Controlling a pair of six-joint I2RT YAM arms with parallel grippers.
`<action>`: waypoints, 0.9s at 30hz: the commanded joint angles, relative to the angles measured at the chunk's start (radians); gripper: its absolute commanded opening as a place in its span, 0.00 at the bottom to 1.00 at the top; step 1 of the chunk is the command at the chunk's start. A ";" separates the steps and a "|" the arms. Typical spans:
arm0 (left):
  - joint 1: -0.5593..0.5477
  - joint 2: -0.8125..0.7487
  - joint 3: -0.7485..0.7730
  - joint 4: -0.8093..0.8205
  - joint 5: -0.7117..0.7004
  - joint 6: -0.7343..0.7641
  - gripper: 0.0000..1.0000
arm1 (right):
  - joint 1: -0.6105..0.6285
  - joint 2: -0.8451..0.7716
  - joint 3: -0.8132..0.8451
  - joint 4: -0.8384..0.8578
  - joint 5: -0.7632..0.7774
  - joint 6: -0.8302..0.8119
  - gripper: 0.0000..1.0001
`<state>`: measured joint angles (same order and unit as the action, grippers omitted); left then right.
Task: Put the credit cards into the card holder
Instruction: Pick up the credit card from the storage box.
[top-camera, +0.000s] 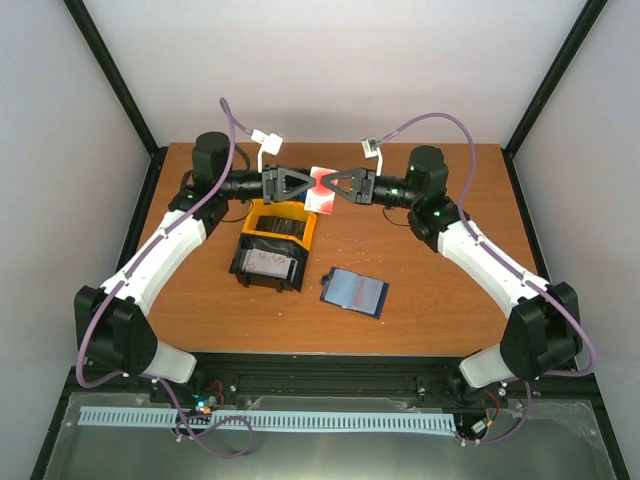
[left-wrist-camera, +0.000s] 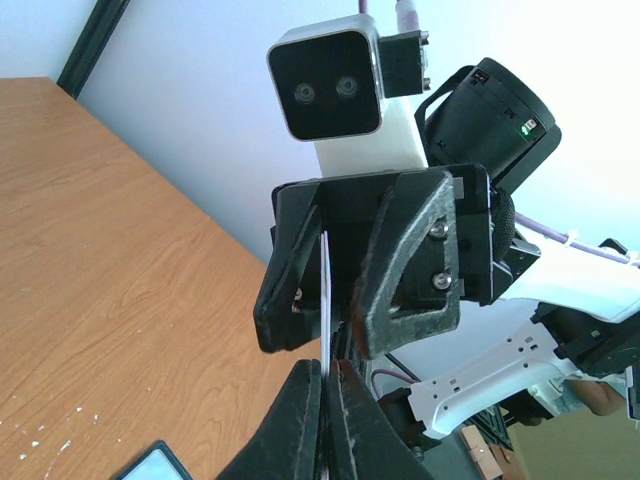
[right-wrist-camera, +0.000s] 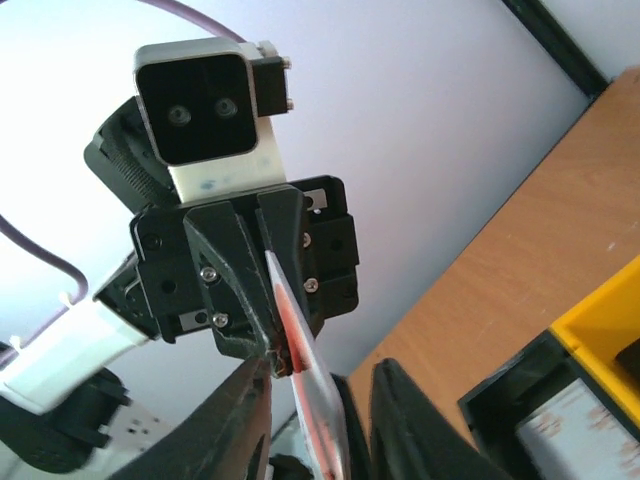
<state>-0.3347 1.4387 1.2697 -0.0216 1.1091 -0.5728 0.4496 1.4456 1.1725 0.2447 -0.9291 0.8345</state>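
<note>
- Table (top-camera: 440, 270): brown wood grain. In the left wrist view, white specks (left-wrist-camera: 40, 435) show on it.
- Room: plain pale walls (top-camera: 330, 70) on three sides, with black frame struts (top-camera: 110, 70) rising at the rear corners.
- A black rail (top-camera: 330, 372) runs along the table's near edge, with a pale slotted strip (top-camera: 265, 421) below it.
- Bin (top-camera: 311, 230): black and yellow, left of table centre. This is the landmark for all positions below.
- Stack (top-camera: 268, 262): pale cards with reddish marks lie in the bin's near compartment.
- Holder (top-camera: 354, 292): lies open and flat on the table, just right of the bin's near end and apart from it. Its blue-grey inside faces up.
- Card (top-camera: 322, 186): white with red, held in the air just behind the bin's far right corner, clear of the table.
- Left claw (top-camera: 308, 184): reaches in over the bin's far end. Its fingers are pressed together on the card.
- Right claw (top-camera: 334, 186): faces the left claw from the bin's right. It is slightly open, with the card's free end between its fingers (right-wrist-camera: 250, 420).
</note>
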 joint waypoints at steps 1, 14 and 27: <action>0.002 0.011 0.053 0.038 0.025 -0.032 0.01 | 0.013 0.019 0.007 0.087 0.000 0.064 0.19; 0.003 -0.065 -0.017 -0.005 -0.034 0.073 0.78 | -0.021 0.032 0.053 0.228 0.036 0.332 0.03; 0.003 -0.063 -0.074 0.112 -0.070 0.009 0.62 | -0.021 0.029 0.093 0.280 -0.014 0.438 0.03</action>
<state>-0.3321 1.3853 1.1950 0.0315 1.0737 -0.5560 0.4324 1.4757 1.2320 0.4679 -0.9043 1.2243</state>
